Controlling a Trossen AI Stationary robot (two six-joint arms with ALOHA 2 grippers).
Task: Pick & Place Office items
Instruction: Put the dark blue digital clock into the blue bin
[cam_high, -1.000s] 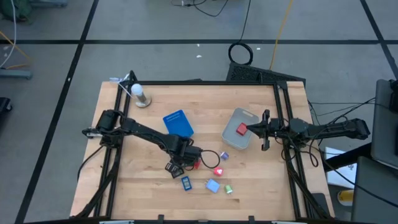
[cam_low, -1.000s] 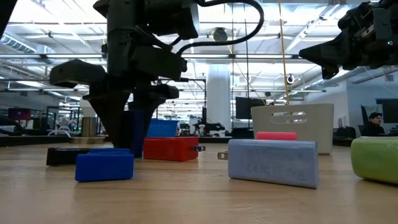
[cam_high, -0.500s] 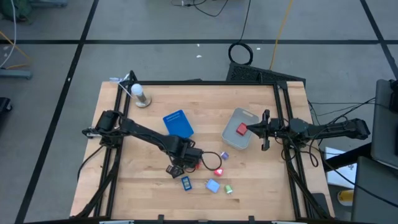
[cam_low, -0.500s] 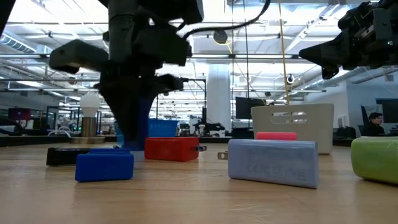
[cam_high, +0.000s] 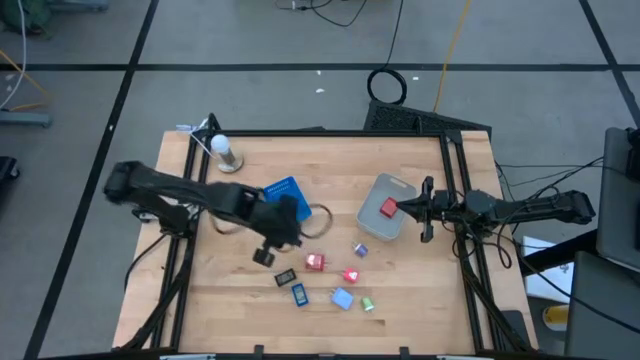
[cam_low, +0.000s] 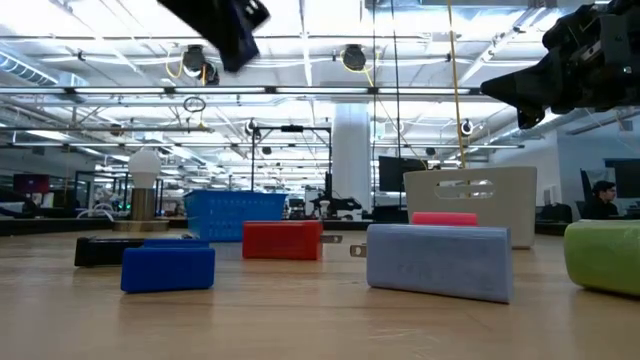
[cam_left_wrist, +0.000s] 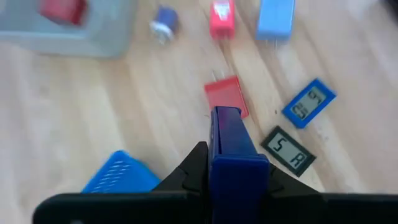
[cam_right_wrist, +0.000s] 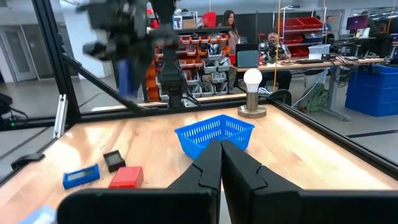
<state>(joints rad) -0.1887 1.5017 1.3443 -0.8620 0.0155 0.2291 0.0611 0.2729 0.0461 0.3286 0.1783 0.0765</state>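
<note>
Carriage is the step in hand: your left pincer (cam_left_wrist: 239, 163) is clamped on a dark blue block (cam_left_wrist: 233, 149), lifted above the mid tabletop just beside the blue basket (cam_high: 283, 192). Keep the grip firm and lower it squarely before letting go. Loose pieces lie toward the near edge: red block (cam_high: 315, 262), black clock (cam_high: 286, 276), blue clock (cam_high: 299, 294). Right pincer (cam_right_wrist: 220, 163) waits closed and empty near the clear tub (cam_high: 385, 207) at the right edge

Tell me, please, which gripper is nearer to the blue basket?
The left gripper. It is raised just beside the blue basket, shut on a dark blue piece. The right gripper waits farther away, over the clear tub on the basket's other side.
</note>
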